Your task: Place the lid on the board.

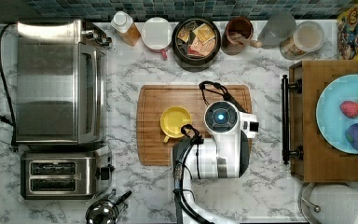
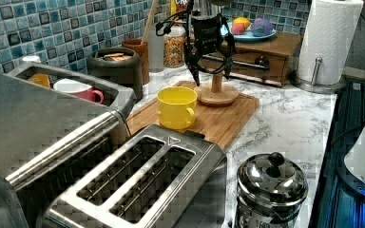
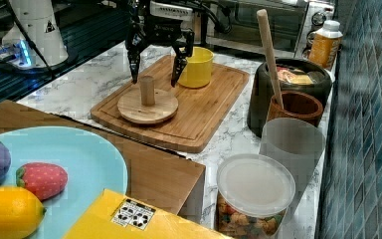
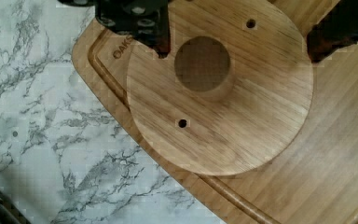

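Observation:
The lid [image 3: 147,105] is a round wooden disc with an upright cylindrical knob, and it lies flat on the board [image 3: 206,117], near the board's end at the right view's left. My gripper [image 3: 154,79] hangs just above it, open, with one finger on each side of the knob and neither touching it. In the left view the lid [image 2: 216,96] sits on the board [image 2: 223,121] beneath the gripper [image 2: 212,78]. The wrist view looks straight down on the lid [image 4: 223,112], close to the grooved rim of the board [image 4: 326,177]. In the top view my arm covers the lid.
A yellow mug [image 3: 199,67] stands on the board beside the lid. A brown wooden box [image 1: 324,154] with a blue plate [image 1: 335,116] of fruit lies at the top view's right. Jars and a utensil pot [image 3: 296,107] line the tiled wall. A toaster [image 2: 142,190] and a French press [image 2: 271,190] stand nearby.

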